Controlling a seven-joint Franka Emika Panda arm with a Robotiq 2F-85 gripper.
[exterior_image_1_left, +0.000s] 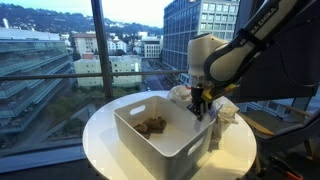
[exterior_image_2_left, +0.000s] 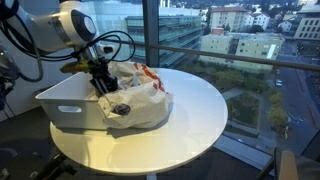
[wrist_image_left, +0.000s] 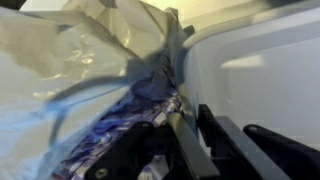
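One round white table (exterior_image_1_left: 100, 138) carries one white bin (exterior_image_1_left: 160, 147) and one crumpled, translucent plastic bag (exterior_image_1_left: 228, 112), which lies at the bin's three o'clock in an exterior view. One brown clump (exterior_image_1_left: 152, 125) rests inside the bin. One robot arm (exterior_image_1_left: 250, 45) ends in one gripper (exterior_image_1_left: 203, 108), at about two o'clock on the bin's rim. The wrist view shows that single bag and single bin up close.
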